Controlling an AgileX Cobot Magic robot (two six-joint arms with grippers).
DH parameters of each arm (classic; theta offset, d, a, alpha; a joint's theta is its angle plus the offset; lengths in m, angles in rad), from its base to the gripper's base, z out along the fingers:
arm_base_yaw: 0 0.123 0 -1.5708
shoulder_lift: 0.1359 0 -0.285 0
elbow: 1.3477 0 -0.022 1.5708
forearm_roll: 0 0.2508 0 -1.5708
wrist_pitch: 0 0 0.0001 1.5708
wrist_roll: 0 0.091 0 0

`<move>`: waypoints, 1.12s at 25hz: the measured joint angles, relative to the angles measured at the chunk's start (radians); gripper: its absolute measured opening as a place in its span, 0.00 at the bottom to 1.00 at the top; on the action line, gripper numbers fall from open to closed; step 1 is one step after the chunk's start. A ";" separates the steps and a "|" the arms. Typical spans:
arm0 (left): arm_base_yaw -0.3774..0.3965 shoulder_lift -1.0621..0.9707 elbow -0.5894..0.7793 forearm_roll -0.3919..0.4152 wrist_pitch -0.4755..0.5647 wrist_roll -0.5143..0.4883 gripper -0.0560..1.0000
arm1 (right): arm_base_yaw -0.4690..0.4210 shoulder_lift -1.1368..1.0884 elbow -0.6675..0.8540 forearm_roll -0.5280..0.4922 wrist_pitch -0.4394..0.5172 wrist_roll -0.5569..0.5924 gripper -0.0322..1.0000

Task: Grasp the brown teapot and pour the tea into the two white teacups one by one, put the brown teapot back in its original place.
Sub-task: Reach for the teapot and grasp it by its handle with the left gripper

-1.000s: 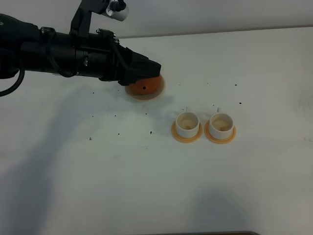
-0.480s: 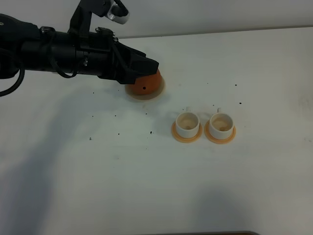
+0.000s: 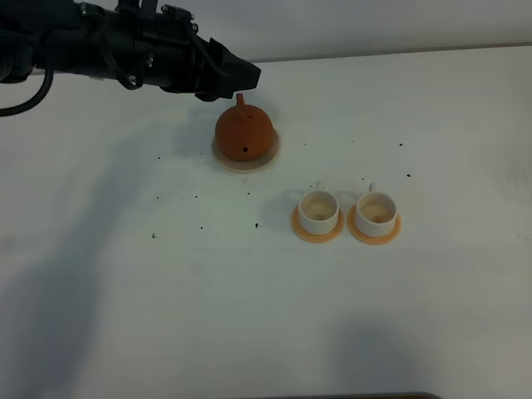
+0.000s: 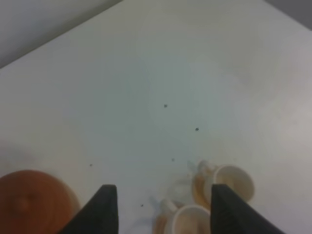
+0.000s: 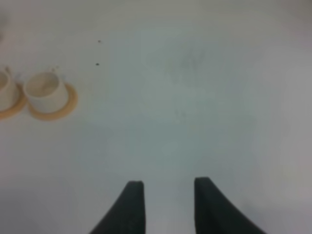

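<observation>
The brown teapot (image 3: 244, 131) stands upright on the pale beige saucer (image 3: 268, 156); it also shows in the left wrist view (image 4: 30, 201). The two white teacups (image 3: 318, 209) (image 3: 375, 209) sit on orange coasters to its right and nearer the front; the left wrist view shows both cups (image 4: 235, 181) (image 4: 189, 220). My left gripper (image 3: 245, 76) is open and empty, raised above and behind the teapot; a white cup shows between its fingers (image 4: 101, 210) in the wrist view. My right gripper (image 5: 165, 204) is open and empty over bare table, with both cups (image 5: 45, 90) off to its side.
The white table (image 3: 249, 307) carries small dark specks (image 3: 200, 228) around the teapot and cups. The left arm (image 3: 100, 50) stretches across the back left of the table.
My left gripper has let go of the teapot and lifted up and back. The teapot, hidden under the gripper before, now stands uncovered on the saucer.
</observation>
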 joint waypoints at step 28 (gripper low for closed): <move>-0.151 0.635 -0.752 0.847 0.063 -0.845 0.45 | 0.000 0.008 0.000 0.079 0.000 0.001 0.27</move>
